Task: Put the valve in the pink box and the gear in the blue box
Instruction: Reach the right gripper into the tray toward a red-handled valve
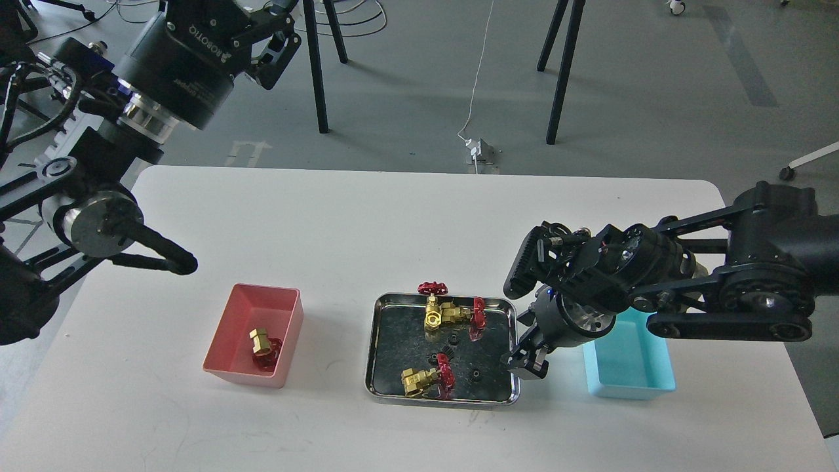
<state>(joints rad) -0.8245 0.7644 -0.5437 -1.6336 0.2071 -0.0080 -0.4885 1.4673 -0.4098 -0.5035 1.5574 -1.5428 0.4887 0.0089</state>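
A valve (263, 343) lies inside the pink box (226, 331) at the front left. The steel tray (374, 354) holds two valves touching at the back (440, 313), another valve (425, 380) at the front, and four tiny black gears (473, 375), (432, 358), (451, 340). My right gripper (526, 362) points down over the tray's right rim, close to the nearest gear; its dark fingers cannot be told apart. The blue box (632, 377) is partly hidden behind the right arm. My left gripper (283, 29) is raised beyond the table's far left, fingers spread and empty.
The left arm's elbow (98, 223) and a black link (157, 252) hang over the table's left edge near the pink box. Black stand legs (314, 72) and cables are on the floor beyond the table.
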